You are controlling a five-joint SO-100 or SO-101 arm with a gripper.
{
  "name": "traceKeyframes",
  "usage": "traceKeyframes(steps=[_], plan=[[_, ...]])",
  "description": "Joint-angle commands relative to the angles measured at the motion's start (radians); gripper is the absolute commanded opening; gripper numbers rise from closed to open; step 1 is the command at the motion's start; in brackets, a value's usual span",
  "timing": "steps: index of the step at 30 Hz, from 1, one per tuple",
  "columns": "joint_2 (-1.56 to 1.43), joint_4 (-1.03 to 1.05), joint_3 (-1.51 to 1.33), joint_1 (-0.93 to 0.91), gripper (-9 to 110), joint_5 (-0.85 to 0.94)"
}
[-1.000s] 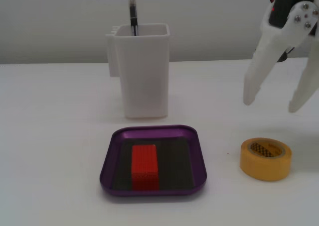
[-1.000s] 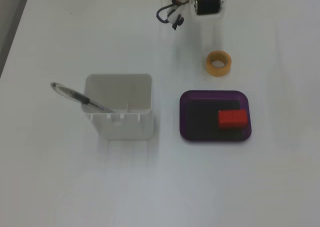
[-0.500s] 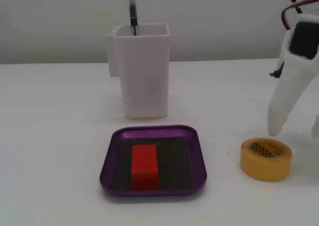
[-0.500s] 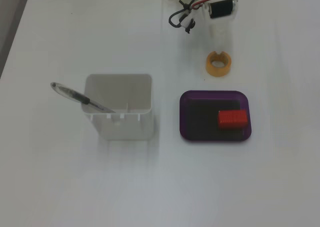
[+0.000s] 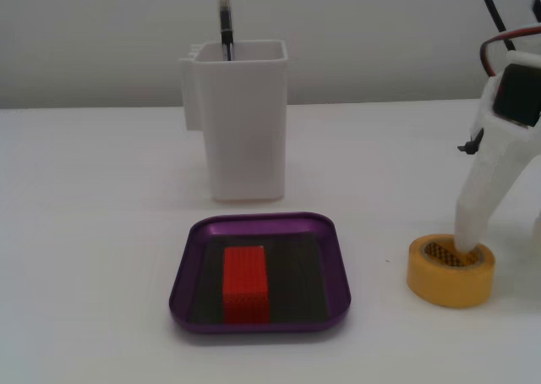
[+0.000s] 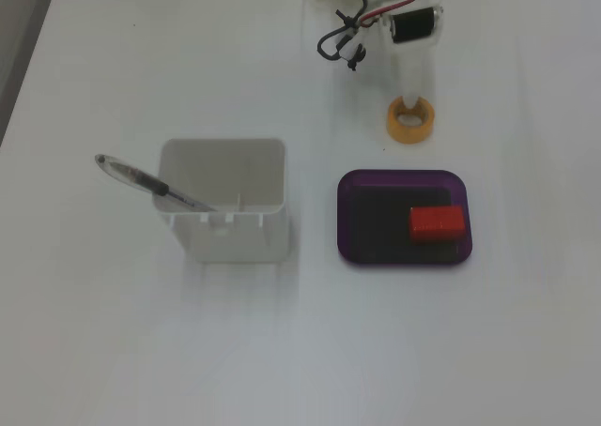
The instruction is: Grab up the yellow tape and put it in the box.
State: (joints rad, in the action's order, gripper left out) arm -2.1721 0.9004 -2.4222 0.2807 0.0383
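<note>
The yellow tape (image 5: 448,284) lies flat on the white table at the right of a fixed view, and it shows in the other fixed view (image 6: 411,138) just beyond the box. My gripper (image 5: 467,250) (image 6: 409,107) is down on it, with one white finger reaching into the roll's hollow core. The second finger is hidden, so the jaw state is unclear. The purple box (image 5: 181,276) (image 6: 344,216) stands apart from the tape and holds a red ridged block (image 5: 245,282) (image 6: 437,222).
A tall white plastic container (image 5: 245,130) (image 6: 225,231) with a pen (image 5: 225,16) (image 6: 141,176) in it stands beside the box. The arm's cables (image 6: 343,41) hang near the gripper.
</note>
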Motion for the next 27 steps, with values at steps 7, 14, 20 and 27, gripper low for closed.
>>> traceKeyframes(steps=[7,14,20,27], plan=[[0.192,-0.014,0.026,0.005,17,0.008],[0.308,-0.061,0.097,0.009,-1,-0.005],[0.275,-0.06,0.23,-0.006,-1,-0.006],[0.147,-0.06,0.433,-0.101,-1,0.006]])
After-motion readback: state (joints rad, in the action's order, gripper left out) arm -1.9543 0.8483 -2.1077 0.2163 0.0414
